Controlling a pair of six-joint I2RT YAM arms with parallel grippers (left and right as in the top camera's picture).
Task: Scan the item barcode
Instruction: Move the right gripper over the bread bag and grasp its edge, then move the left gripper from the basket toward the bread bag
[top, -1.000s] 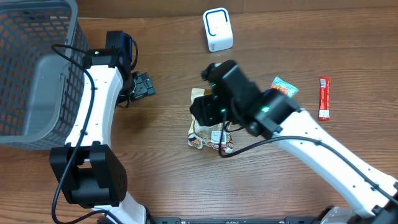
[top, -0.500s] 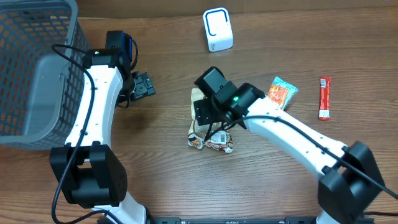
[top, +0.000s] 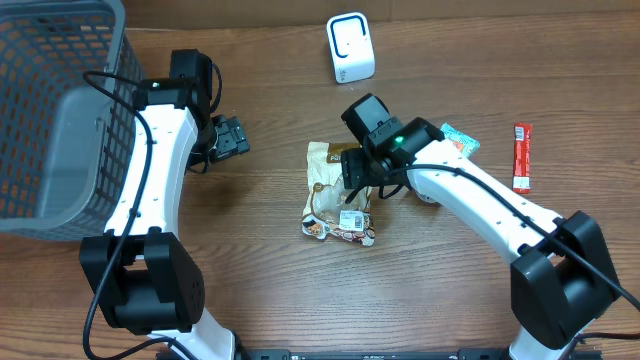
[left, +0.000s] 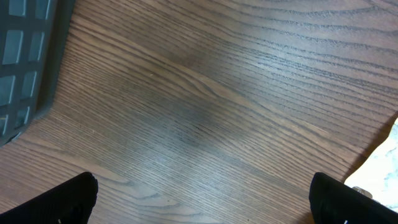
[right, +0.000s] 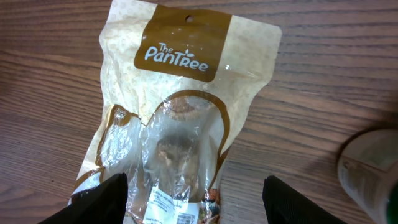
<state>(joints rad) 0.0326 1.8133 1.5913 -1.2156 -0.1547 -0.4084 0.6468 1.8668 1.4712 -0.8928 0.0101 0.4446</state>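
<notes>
Since the right pincer (right: 196, 198) has moved down and aside vs a sec ago, when it sat higher over the middle of the snack bag (top: 325, 190), you now get the pack in plain view. Its jaws stand wide apart w/ nothing gripped, hovering some way above the desk by the bag's right edge. Bag lies flat at the centre of the desk (top: 270, 290), brown header away from the robot. A white label (top: 349, 219), prob the barcode, faces up near its bottom edge. The white scanner (top: 350, 47) sits well apart at the desk's far edge, same spot as before. My read: bag is laid out but not scanned yet, so you still need a pick & carry to the scanner. Left pincer (left: 205, 200) is fully open, empty, over bare wood near the basket (top: 50, 100), no change.
</notes>
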